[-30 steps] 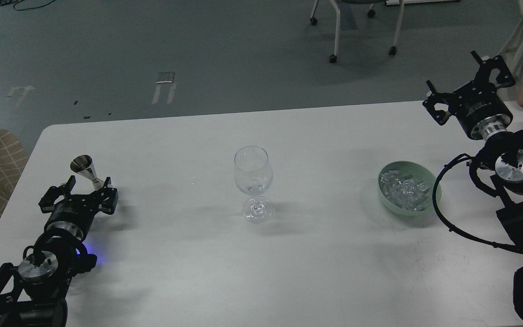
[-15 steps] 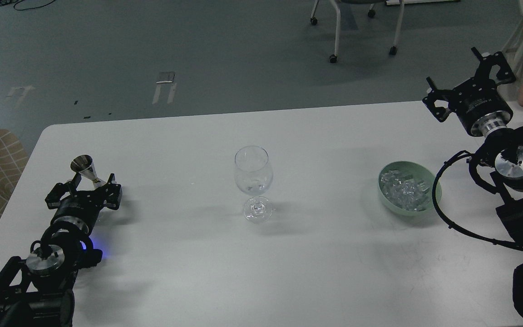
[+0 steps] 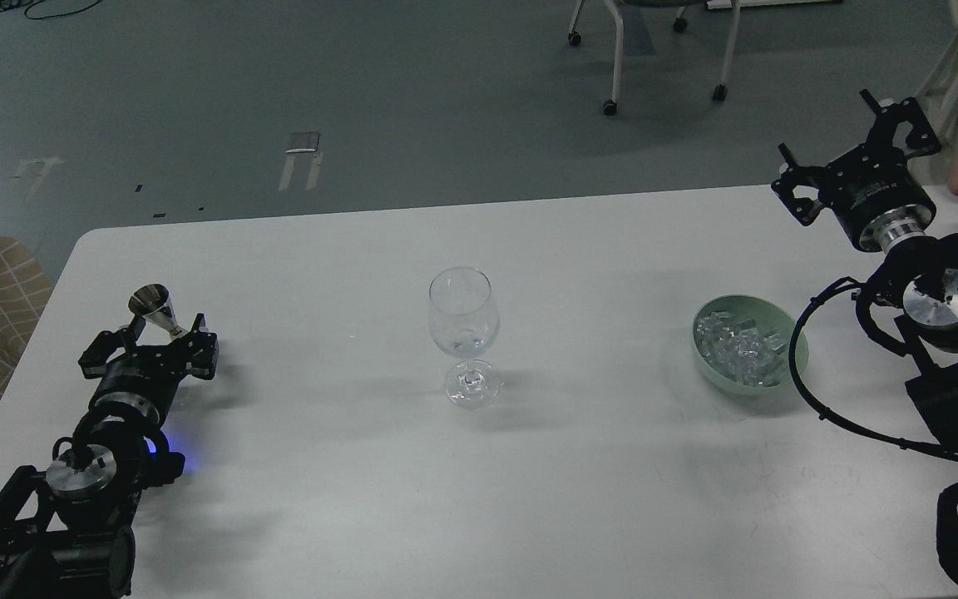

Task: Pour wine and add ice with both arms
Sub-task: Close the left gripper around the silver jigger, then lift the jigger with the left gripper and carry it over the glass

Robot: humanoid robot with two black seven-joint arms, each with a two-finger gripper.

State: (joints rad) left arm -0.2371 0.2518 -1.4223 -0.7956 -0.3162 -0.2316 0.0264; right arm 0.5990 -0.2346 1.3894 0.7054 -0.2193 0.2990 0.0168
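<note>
Many clear glossy ice (image 3: 743,350) cubes heaped in green bowl (image 3: 789,331).

L gripper (image 3: 161,331) moved fwd toward the metal jigger (image 3: 160,309) vs 1.0 s ago; fingers now sit either side of jigger's lower part, jaws apart, contact can't be told. L wrist shifted up-frame and slightly right, arm more extended. Jigger's tilt abt same, pos unchanged. R gripper (image 3: 849,158) stayed put, jaws wide apart, raised over far R table edge (image 3: 678,193).
</note>
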